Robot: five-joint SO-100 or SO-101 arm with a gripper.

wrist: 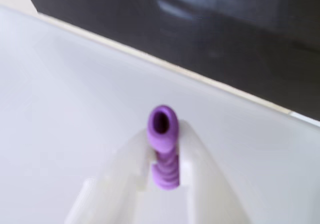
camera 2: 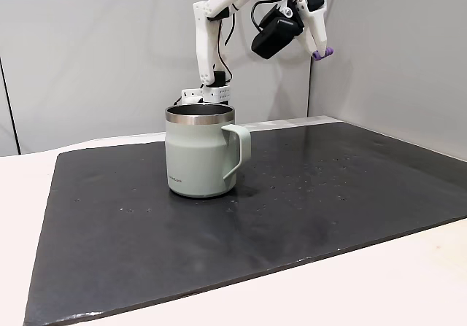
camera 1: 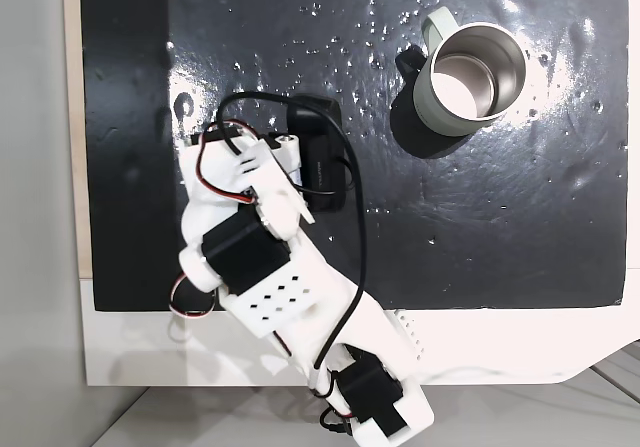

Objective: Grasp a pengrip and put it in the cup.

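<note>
Across the table (camera 2: 44, 195) lies a black mat (camera 2: 328, 209), speckled with small shiny droplets in both fixed views. Behind it in a fixed view rises the white arm (camera 2: 219, 20), folded high above the mat's far side; from above, a fixed view shows it stretching from the table's near edge toward the left part of the mat. On the mat stands the cup (camera 2: 201, 151), upright, pale grey-green with a steel rim; from above (camera 1: 470, 75) it sits at the far right, well apart from the arm. High in the air, the jaws (camera 2: 319, 49) are clamped on the pengrip (camera 2: 322, 53), whose purple ribbed tube (wrist: 163, 149) sticks out beyond the white fingertips (wrist: 192, 154) in the wrist view.
</note>
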